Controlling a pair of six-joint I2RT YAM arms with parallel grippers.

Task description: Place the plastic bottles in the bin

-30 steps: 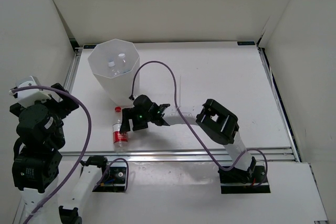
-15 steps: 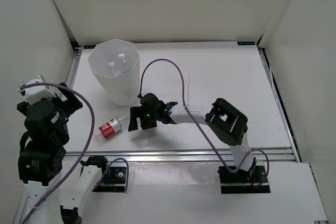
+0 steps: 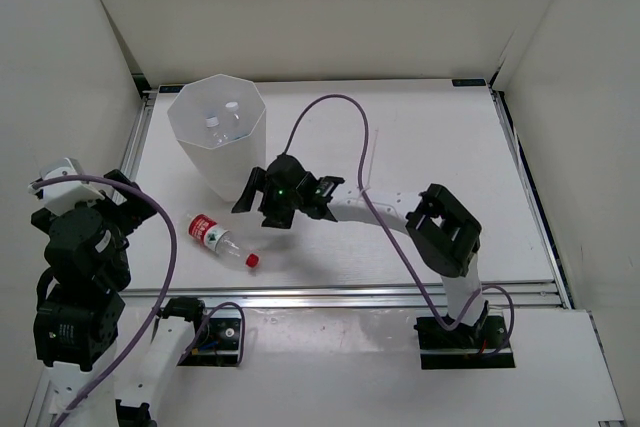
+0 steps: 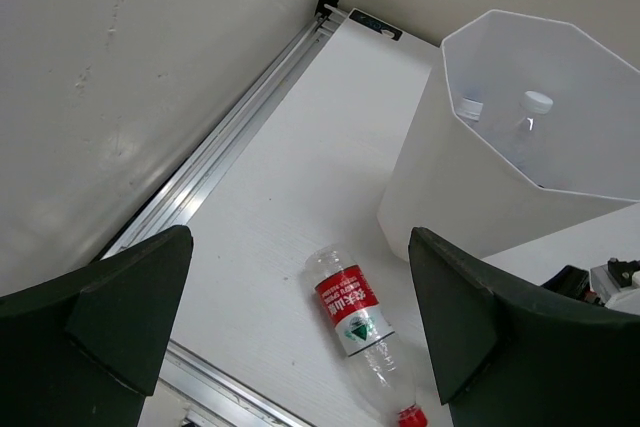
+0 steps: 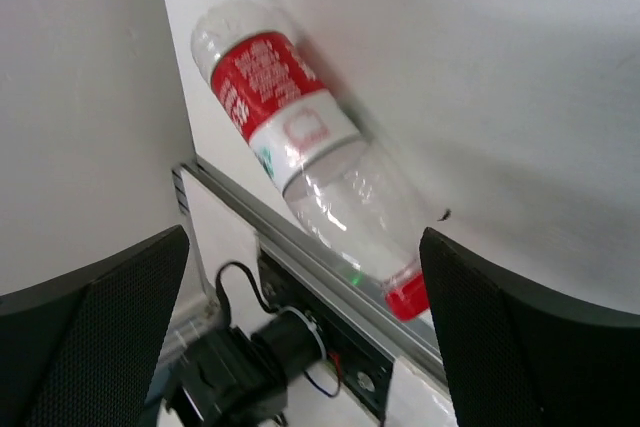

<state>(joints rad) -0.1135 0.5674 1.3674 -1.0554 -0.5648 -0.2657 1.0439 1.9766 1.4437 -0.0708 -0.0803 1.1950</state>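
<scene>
White tabletop (image 3: 420, 137) bears a red-labelled bottle (image 4: 352, 315), its print illegible; left pincer (image 4: 300, 237) and right pincer (image 5: 302, 247) gape empty.

White table (image 3: 420, 137), aluminium rail (image 3: 340, 296) along its near edge, white walls (image 3: 330, 7) around

inside the bin (image 4: 470, 197), two bottles (image 4: 538, 101) show only white caps and clear shoulders. their labels and the bin's floor are hidden behind its wall. the left wrist view's right edge cuts off the bin's far rim. beside the bin, the red bottle (image 4: 352, 315) has its cap running to that view's bottom edge. the left fingers (image 4: 110, 317) and right fingers (image 5: 90, 337) are cropped to dark wedges at the bottom corners. in the right wrist view the bottle's label print is too blurred to read.
</scene>
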